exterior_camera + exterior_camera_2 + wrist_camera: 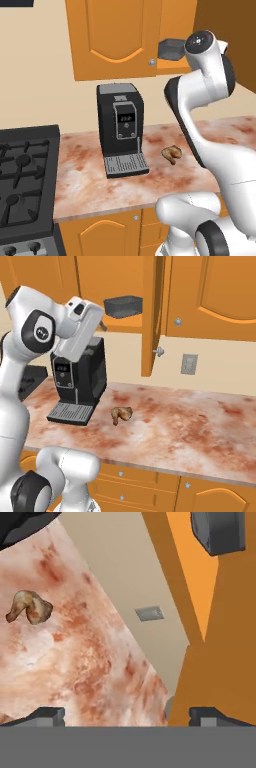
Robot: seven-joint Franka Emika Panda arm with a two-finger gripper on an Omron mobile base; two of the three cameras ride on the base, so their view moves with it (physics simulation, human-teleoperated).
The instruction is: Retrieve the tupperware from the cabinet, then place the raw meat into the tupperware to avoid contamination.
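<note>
One tall orange cabinet (150,311) with a door swung open, edge-on in the right base view, shelf exposed behind it. Below, marbled counter (190,416) carrying a black coffee machine (80,383). Up on the cabinet shelf sits the tupperware (123,306), dark and low, long side running along the shelf front. Down on the counter, just right of the coffee machine and apart from it, lies the raw meat (121,414).

Claw (127,714) raised near shelf height, holding nothing, fingertips (47,714) spread wide. From the hand view, tupperware (218,531) lies ahead and off to the upper right, well apart from the tips, not between them. Probably needs a swing toward that side and a reach forward, fingers set across the box's short width.
</note>
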